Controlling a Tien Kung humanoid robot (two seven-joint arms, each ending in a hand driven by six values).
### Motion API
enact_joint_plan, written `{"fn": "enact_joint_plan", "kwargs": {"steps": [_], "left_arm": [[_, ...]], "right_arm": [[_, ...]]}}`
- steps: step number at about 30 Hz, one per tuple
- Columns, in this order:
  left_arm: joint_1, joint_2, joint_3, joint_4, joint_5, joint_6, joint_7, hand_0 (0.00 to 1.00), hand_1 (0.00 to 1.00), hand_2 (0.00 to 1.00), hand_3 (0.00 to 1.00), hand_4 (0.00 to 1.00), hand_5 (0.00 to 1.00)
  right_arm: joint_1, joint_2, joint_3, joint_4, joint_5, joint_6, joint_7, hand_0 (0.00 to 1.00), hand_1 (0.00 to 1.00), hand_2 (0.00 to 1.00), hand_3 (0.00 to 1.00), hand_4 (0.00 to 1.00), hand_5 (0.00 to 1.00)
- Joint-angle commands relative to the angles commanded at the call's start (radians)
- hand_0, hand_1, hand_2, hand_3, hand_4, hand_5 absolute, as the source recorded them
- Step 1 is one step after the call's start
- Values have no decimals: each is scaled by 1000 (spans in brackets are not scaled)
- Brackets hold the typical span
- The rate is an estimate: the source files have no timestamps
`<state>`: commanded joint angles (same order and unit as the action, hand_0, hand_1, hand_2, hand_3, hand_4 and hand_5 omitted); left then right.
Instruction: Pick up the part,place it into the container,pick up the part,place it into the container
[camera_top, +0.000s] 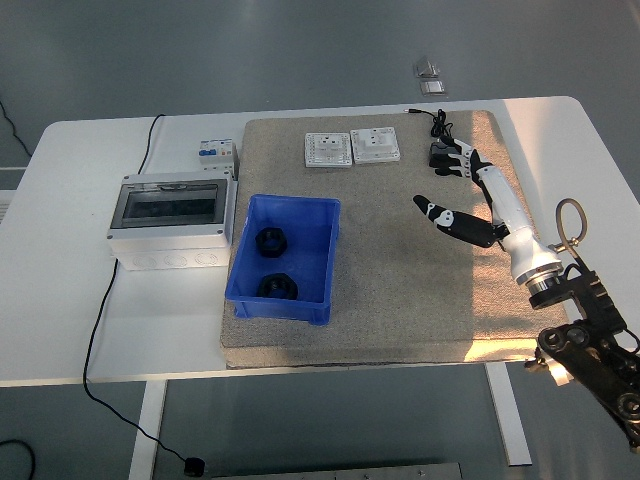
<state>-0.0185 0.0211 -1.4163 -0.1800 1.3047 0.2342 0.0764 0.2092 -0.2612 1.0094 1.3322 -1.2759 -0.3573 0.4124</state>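
Observation:
Two black nut-like parts lie in the blue container (246, 296): one (270, 240) toward the back, one (276, 285) toward the front. My right hand (462, 195) is white with black fingertips. It hovers over the right side of the grey mat (390, 290), well right of the container, with fingers spread and nothing in it. The left arm is out of view.
A grey electrical box with a clear lid (170, 218) stands left of the container, a circuit breaker (217, 155) behind it. Two white socket plates (328, 149) (376, 145) and a black adapter with cable (442, 152) lie at the mat's far edge.

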Motion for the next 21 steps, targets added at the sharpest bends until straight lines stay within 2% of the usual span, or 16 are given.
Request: {"fn": "enact_joint_plan", "kwargs": {"steps": [1,6,7,8,13,21], "left_arm": [[-1,-1,0,0,4,-1,0,696,670,720,708,783,911],[-7,-1,10,0,12,-7,-2,696,670,720,708,783,911],[-8,-1,14,0,10,-8,-3,696,671,719,708,783,912],[-9,-1,17,0,9,-9,-4,696,671,719,708,783,912],[-15,1,25,0,8,-13,-5,696,671,718,709,782,906],[-21,10,26,0,16,-20,-5,696,671,717,709,782,904]], "right_arm": [[-18,3,21,0,34,4,23,773,635,708,697,837,462],[-58,8,100,-2,216,18,123,773,635,708,697,837,462],[-61,9,107,-4,252,21,135,746,597,693,662,863,523],[-63,9,111,-5,288,22,144,746,597,693,662,863,523],[-70,13,119,-11,463,28,166,741,577,682,653,860,529],[-71,17,119,-17,670,33,173,743,575,680,648,854,524]]}}
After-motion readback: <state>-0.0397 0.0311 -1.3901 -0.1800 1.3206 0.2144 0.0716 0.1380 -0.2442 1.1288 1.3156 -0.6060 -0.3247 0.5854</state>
